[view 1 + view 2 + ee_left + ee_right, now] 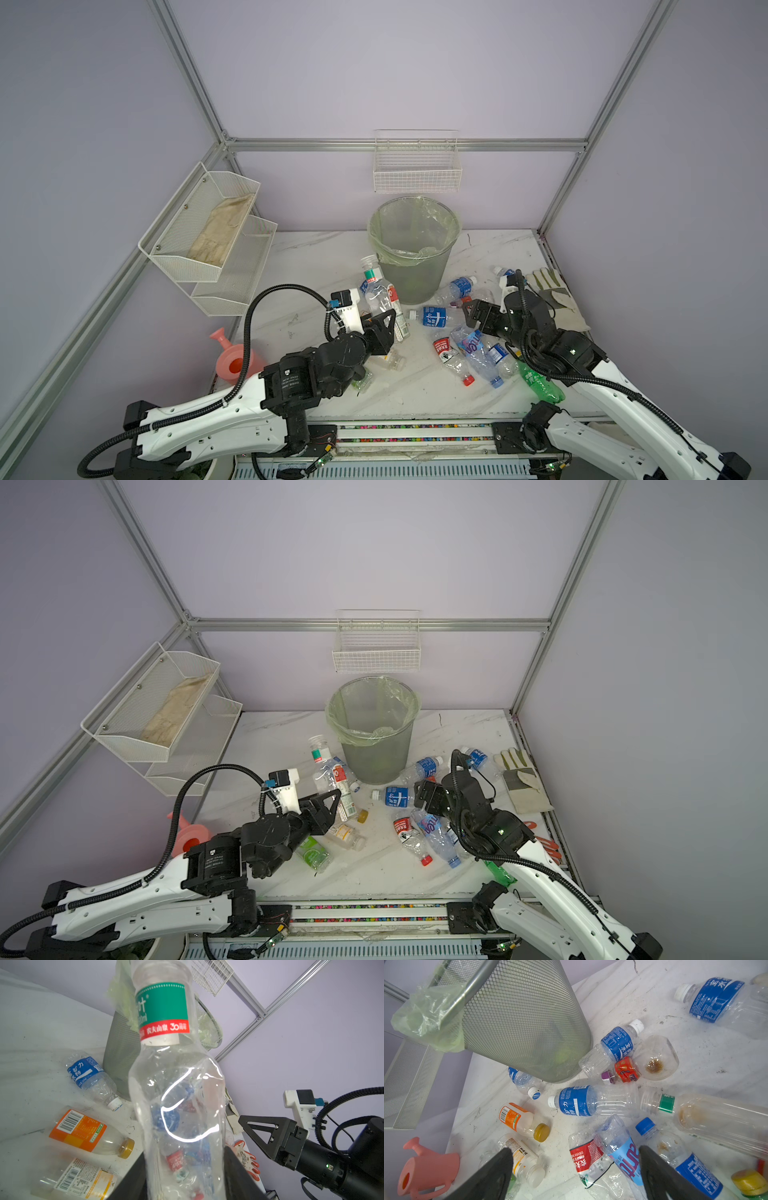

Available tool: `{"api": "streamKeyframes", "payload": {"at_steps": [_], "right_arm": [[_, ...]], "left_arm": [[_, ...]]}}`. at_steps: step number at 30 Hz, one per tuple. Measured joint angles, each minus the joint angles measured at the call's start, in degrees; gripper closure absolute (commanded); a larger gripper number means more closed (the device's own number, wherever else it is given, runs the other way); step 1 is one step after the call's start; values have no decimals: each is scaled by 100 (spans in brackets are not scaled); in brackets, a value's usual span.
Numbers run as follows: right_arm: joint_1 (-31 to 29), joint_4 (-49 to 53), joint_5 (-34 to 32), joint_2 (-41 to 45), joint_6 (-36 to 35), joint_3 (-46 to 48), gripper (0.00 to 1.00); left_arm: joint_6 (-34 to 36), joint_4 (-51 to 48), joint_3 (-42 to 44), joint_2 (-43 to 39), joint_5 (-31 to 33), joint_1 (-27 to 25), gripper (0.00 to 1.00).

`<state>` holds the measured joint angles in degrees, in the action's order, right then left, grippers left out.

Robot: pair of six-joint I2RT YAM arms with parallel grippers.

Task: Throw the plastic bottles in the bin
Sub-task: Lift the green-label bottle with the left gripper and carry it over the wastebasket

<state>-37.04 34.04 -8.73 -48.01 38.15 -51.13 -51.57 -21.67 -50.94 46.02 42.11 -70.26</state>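
My left gripper (185, 1169) is shut on a clear plastic bottle (176, 1088) with a green and red label, held off the table, mouth end up, just left of the bin (415, 253). In both top views the held bottle (371, 276) (320, 756) rises from the left gripper (384, 322) (332, 798). The bin (374, 733) is grey mesh with a pale green bag. My right gripper (576, 1152) (469, 311) is open above a crushed red-label bottle (586, 1157) and a light-blue-label bottle (623, 1153). Several more bottles lie around, among them a blue-label one (436, 316) and a green-tinted one (540, 382).
A pink watering can (230, 361) sits at the table's left edge. White gloves (552, 291) lie at the right edge. A white wire basket (417, 166) hangs on the back wall and a two-tier mesh rack (212, 237) on the left wall.
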Motion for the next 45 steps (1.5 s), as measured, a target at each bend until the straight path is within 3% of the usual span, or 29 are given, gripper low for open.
{"api": "streamKeyframes", "payload": {"at_steps": [12, 23, 34, 45], "right_arm": [[0, -90, 48, -44, 2, 2, 4], [0, -125, 81, -37, 20, 2, 4], [0, -122, 81, -28, 20, 17, 4], [0, -120, 79, 72, 20, 42, 4]], "left_arm": [[1923, 684, -22, -326, 481, 120, 52], [2470, 649, -935, 568, -796, 1722, 52], [2627, 658, -2024, 1622, -1829, 2444, 52], [2719, 601, -3578, 3309, -2721, 3032, 52]]}}
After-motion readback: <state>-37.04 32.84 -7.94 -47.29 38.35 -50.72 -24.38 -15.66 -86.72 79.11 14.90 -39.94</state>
